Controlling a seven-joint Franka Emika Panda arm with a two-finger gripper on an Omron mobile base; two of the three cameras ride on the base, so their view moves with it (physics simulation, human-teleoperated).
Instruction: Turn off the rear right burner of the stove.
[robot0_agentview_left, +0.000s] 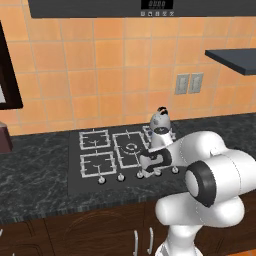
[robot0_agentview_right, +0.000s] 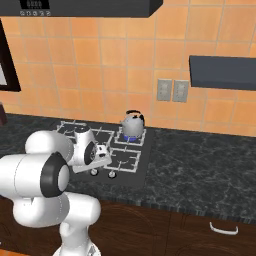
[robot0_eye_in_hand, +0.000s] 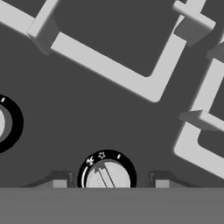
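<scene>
My fingers: open, straddling one knob
Knobs near them: two
Stove grates: five
Kettle: one, on rear right burner

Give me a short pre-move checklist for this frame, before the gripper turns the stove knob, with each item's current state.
1. Flame to put out: blue glow under the kettle on the rear right burner - ok, still lit.
2. Gripper low over the knob row of the stove - ok.
3. Knob centred between the fingertips - ok.
4. Jaws spread wide enough to straddle the knob - ok, open.
5. Fingers touching the knob - not yet.
6. This knob governs the rear right burner - cannot tell; markings don't settle it.
</scene>
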